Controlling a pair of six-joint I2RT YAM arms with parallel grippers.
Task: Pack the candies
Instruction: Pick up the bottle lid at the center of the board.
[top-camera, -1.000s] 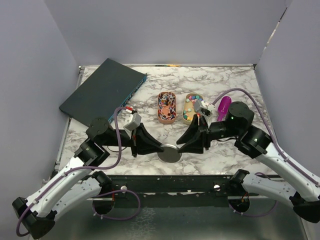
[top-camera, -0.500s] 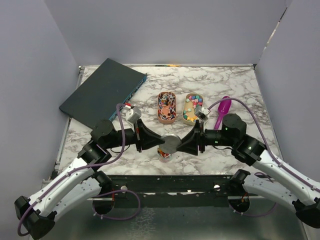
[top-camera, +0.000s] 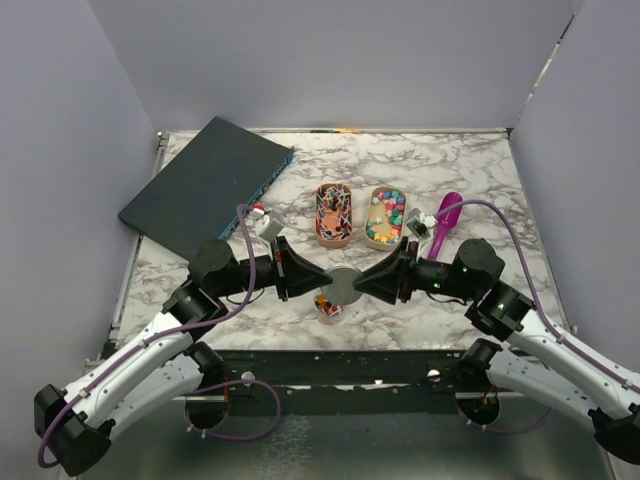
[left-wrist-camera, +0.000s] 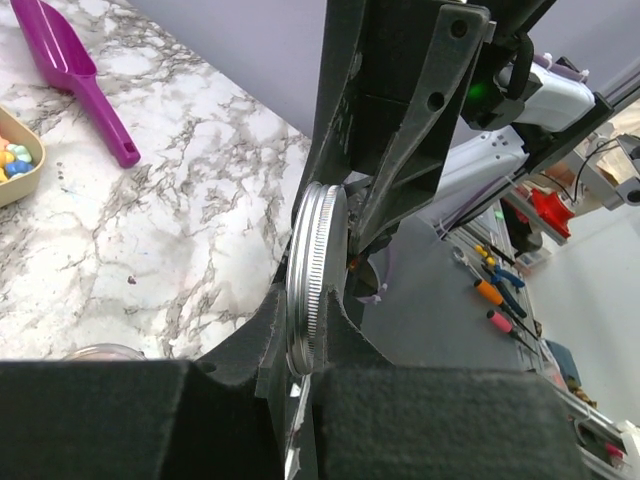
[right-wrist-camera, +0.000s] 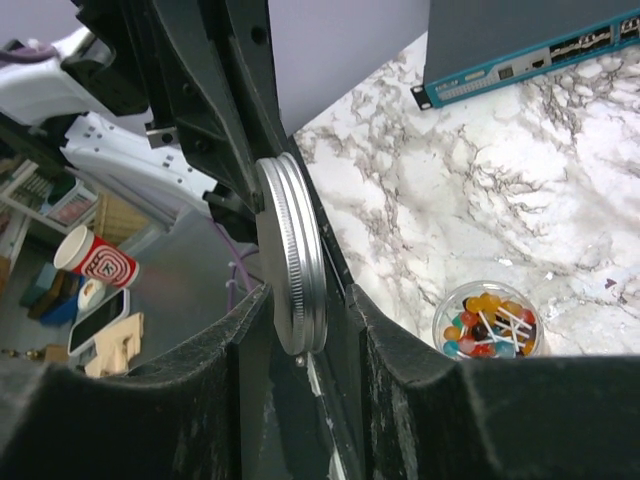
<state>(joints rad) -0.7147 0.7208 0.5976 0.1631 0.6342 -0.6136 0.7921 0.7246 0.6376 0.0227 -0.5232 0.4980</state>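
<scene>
A round metal lid (top-camera: 343, 285) hangs on edge above the table between both grippers. My left gripper (top-camera: 325, 283) is shut on the lid's (left-wrist-camera: 313, 270) rim. My right gripper (top-camera: 362, 284) straddles the opposite rim, open, with a gap beside the lid (right-wrist-camera: 290, 250). Below the lid stands a small glass jar (top-camera: 327, 303) of candies (right-wrist-camera: 488, 322), uncovered. More candies fill two tan trays: small lollipops (top-camera: 333, 208) on the left, bright pieces (top-camera: 386, 212) on the right.
A purple scoop (top-camera: 447, 222) lies right of the trays. A dark network switch (top-camera: 207, 183) lies at the back left. Grey walls close the table on three sides.
The lid has come down a little with the left gripper, bringing the jar of candies into view from above. Both grippers shifted slightly toward the back, and the right jaws narrowed around the lid.
</scene>
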